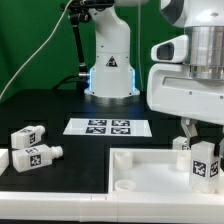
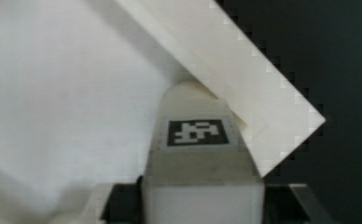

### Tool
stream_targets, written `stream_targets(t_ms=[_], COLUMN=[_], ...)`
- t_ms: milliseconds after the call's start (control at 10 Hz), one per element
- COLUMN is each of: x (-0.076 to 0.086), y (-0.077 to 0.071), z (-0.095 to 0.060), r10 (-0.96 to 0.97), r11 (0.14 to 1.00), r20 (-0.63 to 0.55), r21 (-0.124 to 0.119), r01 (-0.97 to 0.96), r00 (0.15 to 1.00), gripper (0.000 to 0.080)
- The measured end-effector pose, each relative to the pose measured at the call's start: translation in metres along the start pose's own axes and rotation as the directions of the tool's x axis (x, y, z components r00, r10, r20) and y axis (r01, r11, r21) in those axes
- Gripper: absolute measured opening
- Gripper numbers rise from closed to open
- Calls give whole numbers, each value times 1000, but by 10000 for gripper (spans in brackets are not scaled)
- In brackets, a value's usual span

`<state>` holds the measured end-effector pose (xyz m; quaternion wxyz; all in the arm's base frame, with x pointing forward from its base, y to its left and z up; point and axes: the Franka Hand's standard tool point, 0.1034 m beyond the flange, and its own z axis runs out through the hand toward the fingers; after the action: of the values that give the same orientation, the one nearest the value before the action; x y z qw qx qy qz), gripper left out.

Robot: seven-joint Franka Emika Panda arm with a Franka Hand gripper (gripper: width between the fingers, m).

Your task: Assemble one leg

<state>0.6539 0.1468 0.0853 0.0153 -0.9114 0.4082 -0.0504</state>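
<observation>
Pinching the leg (image 1: 203, 162) upright between the fingers (image 2: 128, 200), long axis vertical. Standing in the socket at the tabletop (image 1: 130, 165) corner at the exterior view's right; screwing it in from here, by the look of it.

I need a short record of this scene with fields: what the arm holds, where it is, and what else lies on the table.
held part: a leg, tag facing the exterior camera
gripper: fingers shut on the leg, seen in the wrist view
position: in the tabletop, at its corner at the exterior view's right
contact with tabletop: yes
loose legs: at least two, lying at the exterior view's left
marker board: flat, behind the tabletop
</observation>
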Motion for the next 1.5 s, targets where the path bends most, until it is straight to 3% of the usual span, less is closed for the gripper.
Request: stream_targets(t_ms=[200,300,600,700,800,1000,1100,1500], x=[-3,-3,-2,-2,-1,0,-2,-2], y=[-2,-3,-3,-3,-3,-3,-5,-7], z=[-1,-1,0,0,-1,-1,-1,-1], r10=[215,335,342,305,209,-26,-142,-463], r11=[977,942,940,952,978,1000,990,886], r20=[5,13,19,20,15,12,7,-4], r21=[-3,-18,-19,-18,-19,-14,-15,-17], r01=[-215,-334,-341,-305,-209,26,142,463], r00=[977,942,940,952,978,1000,990,886], gripper=[282,282,282,469,600,600,641,649])
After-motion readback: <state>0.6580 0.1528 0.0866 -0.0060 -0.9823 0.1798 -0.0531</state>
